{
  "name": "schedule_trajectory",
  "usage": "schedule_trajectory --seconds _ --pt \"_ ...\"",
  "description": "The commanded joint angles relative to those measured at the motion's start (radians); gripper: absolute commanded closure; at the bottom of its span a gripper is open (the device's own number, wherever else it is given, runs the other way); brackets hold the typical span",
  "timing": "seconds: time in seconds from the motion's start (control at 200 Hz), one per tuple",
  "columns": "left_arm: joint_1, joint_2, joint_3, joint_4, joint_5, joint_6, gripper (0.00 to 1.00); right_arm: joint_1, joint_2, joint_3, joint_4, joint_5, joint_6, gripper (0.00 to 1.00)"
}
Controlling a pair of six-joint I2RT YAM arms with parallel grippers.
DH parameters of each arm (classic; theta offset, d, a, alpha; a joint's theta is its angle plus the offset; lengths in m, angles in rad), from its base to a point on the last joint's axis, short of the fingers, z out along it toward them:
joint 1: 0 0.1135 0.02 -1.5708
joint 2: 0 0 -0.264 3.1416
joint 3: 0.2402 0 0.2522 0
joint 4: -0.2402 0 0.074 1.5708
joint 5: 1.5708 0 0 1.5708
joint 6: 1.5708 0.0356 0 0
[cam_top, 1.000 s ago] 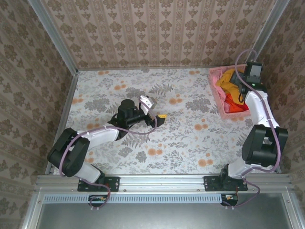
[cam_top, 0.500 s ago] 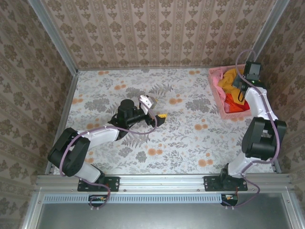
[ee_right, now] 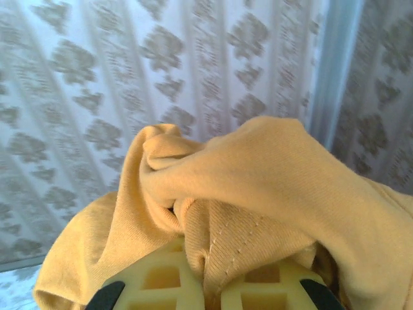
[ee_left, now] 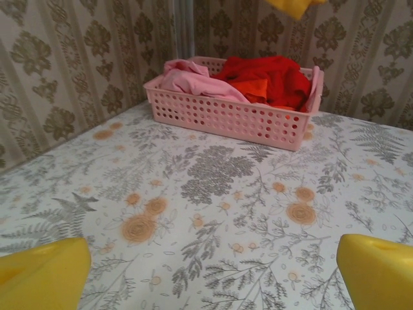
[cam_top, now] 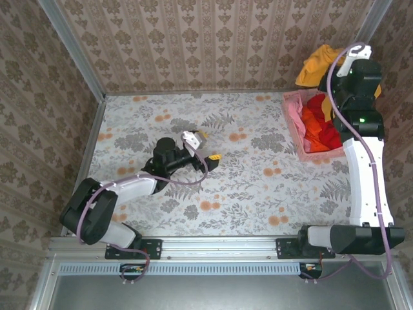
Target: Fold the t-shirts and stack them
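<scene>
My right gripper point(cam_top: 339, 64) is raised high above the pink basket point(cam_top: 292, 129) at the back right, shut on the orange-yellow t-shirt point(cam_top: 317, 64), which hangs bunched from it. In the right wrist view a fold of that t-shirt point(ee_right: 258, 168) is pinched between the pale fingers of the right gripper point(ee_right: 213, 290). The red t-shirt point(cam_top: 316, 103), the orange t-shirt point(cam_top: 321, 131) and the pink t-shirt point(cam_top: 295, 111) lie crumpled in the basket. My left gripper point(cam_top: 208, 146) rests low over mid-table, open, with nothing between its yellow fingertips point(ee_left: 45, 274).
The left wrist view looks across the flowered table point(ee_left: 213, 194) to the basket point(ee_left: 226, 117), with the hem of the lifted shirt point(ee_left: 293, 5) at the top edge. Patterned walls stand close behind and to the right of the basket.
My right gripper closed on the orange-yellow t-shirt in the basket and lifted it up out of it. The left arm shifted only slightly.
</scene>
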Motion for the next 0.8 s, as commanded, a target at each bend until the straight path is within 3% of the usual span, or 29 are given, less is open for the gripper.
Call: schedule_trajectory --seconds 0.0,0.155,0.295,0.395,0.425,0.515,0.58,0.69,0.795 --pt "0.036 -0.069 -0.026 0.046 -0.021 -0.005 0.0 0.107 -0.01 0.116 -0.053 -0.054 -0.1 1.0" --pt "0.107 -0.165 -0.054 -0.033 -0.073 -0.076 0.0 0.256 0.022 0.169 -0.077 -0.069 -0.127 1.0" --pt "0.227 -0.275 -0.051 -0.117 -0.106 -0.311 0.0 0.346 0.066 0.107 -0.04 -0.083 -0.082 1.0" --pt "0.245 -0.343 -0.04 -0.215 -0.143 -0.298 0.0 0.399 0.111 0.043 -0.015 -0.139 -0.03 1.0" --pt "0.245 -0.353 -0.039 -0.236 -0.152 -0.282 0.0 0.417 0.131 0.03 -0.017 -0.151 -0.024 0.89" --pt "0.244 -0.364 -0.04 -0.263 -0.153 -0.247 0.0 0.449 0.146 -0.036 -0.007 -0.124 -0.021 0.4" --pt "0.241 -0.358 -0.047 -0.263 -0.138 -0.22 0.0 0.442 0.131 -0.116 0.026 -0.042 -0.013 0.2" --pt "0.206 -0.347 -0.05 -0.268 -0.123 -0.157 0.0 0.377 0.117 -0.252 0.049 0.096 -0.037 0.15" --pt "0.148 -0.347 -0.039 -0.296 -0.093 -0.073 0.0 0.263 0.131 -0.35 0.038 0.071 -0.056 0.18"
